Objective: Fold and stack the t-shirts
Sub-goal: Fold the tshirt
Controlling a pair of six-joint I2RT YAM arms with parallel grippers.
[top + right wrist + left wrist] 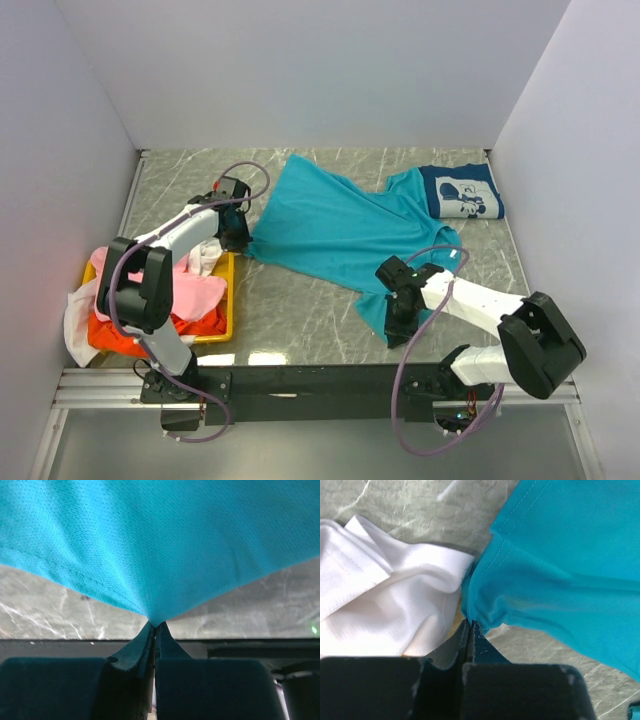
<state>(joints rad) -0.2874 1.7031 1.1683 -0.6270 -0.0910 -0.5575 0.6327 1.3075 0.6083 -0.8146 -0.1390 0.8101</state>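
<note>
Plain teal tee (330, 225), navy tee (462, 190) with white cartoon print, yellow tray (231, 300), grey marbled table (300, 315)

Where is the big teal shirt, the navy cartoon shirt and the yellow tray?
Teal cloth t-shirt (330, 225), top view, middle of its body.
Navy folded t-shirt with white cartoon print (465, 192), top view, on the print.
Yellow plastic tray (230, 295), top view, its right rim.
</note>
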